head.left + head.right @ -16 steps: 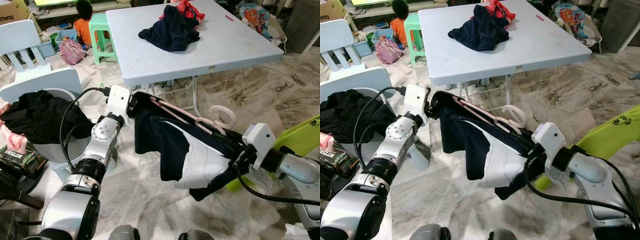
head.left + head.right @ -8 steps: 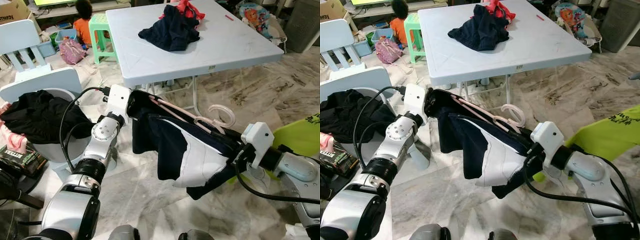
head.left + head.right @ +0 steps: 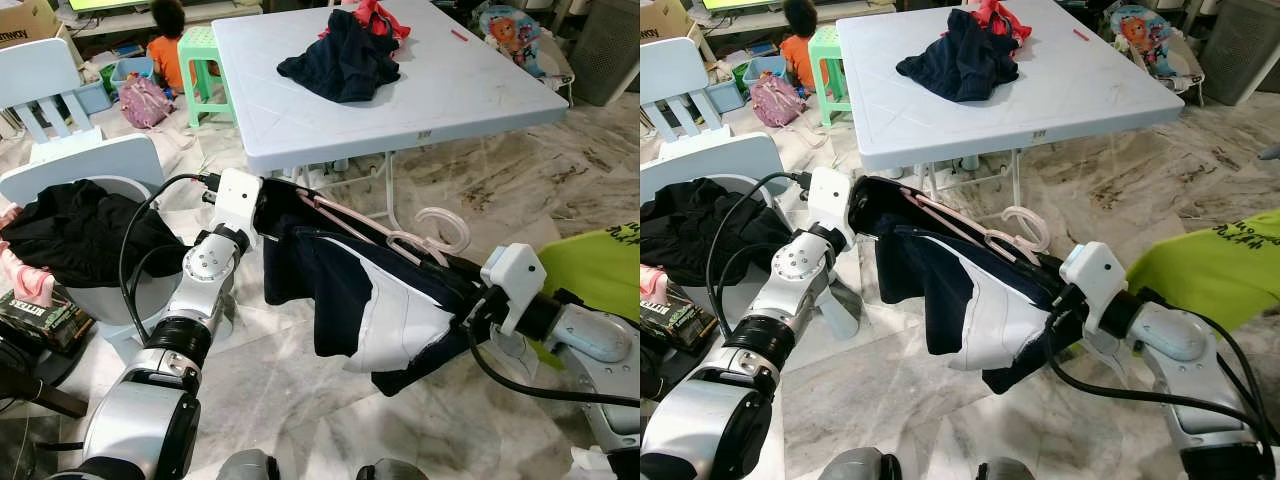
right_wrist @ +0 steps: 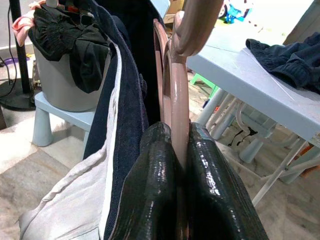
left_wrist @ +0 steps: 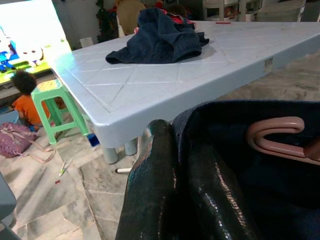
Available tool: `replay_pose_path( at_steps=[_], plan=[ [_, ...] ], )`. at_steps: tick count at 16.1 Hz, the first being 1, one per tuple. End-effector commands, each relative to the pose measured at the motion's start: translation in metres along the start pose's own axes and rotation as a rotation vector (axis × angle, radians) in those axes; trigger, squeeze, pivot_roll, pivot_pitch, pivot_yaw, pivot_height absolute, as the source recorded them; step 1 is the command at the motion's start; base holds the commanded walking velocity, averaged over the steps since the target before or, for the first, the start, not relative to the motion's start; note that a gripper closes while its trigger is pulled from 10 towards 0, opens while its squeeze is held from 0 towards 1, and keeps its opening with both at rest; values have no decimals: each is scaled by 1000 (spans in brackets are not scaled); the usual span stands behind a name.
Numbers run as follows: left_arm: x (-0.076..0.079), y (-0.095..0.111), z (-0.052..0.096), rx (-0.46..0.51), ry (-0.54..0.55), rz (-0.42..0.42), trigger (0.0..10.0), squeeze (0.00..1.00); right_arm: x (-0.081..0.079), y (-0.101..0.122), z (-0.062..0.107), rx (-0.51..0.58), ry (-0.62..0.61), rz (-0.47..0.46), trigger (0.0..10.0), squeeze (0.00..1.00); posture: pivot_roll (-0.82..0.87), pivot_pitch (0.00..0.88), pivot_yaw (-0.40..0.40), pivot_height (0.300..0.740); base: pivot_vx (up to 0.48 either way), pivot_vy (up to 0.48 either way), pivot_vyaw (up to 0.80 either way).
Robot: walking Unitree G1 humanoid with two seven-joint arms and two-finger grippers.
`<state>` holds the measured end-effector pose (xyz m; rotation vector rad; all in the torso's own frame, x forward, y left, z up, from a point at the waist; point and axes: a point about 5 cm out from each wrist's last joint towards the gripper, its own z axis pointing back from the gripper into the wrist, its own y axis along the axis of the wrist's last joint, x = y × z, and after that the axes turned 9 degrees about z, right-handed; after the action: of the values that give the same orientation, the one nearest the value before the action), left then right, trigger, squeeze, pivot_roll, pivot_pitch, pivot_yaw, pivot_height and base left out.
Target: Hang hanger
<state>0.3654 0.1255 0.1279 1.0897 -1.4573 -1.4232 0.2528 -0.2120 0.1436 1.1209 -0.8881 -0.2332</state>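
While the two arms stretch out over the floor, a pink hanger (image 3: pixel 385 232) with a dark blue and white shirt (image 3: pixel 370 310) on it hangs between them. The right gripper (image 4: pixel 172 165) at about 4 o'clock has its black fingers squeezed tight on the pink hanger near its hook. The left gripper (image 5: pixel 180 165) at about 10 o'clock has its fingers pinched on the dark cloth at the hanger's other end. The hanger is thin and tilted, high at the left gripper and lower at the right one, and its curly hook (image 3: pixel 445 228) pokes up. The shirt droops down but stays off the marble floor (image 3: pixel 300 400). At 9 o'clock sits a grey bucket (image 3: pixel 110 290) full of black clothes. At 12 o'clock, just past the hanger, is the edge of a pale blue table (image 3: pixel 450 90) with a dark heap of clothes (image 3: pixel 340 55) on top. Open floor lies under the shirt and at 2 o'clock.
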Motion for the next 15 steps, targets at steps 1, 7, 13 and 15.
replay_pose_path(
  at_steps=[1,7,13,15],
  plan=[
    [-22,8,3,38,101,16,0,0,7,-9,8,-55,-51,0,10000,0,-53,26,17,740,0,0,0],
    [-35,7,4,25,179,100,0,0,23,3,13,48,-97,-171,10000,0,-55,26,21,740,0,0,0],
    [-48,9,6,23,242,150,0,0,33,15,41,114,112,-344,10000,0,-53,28,21,740,0,0,0],
    [-46,7,6,14,227,152,0,0,47,21,39,170,40,-374,10000,0,-53,30,25,740,0,0,0]
  ],
)
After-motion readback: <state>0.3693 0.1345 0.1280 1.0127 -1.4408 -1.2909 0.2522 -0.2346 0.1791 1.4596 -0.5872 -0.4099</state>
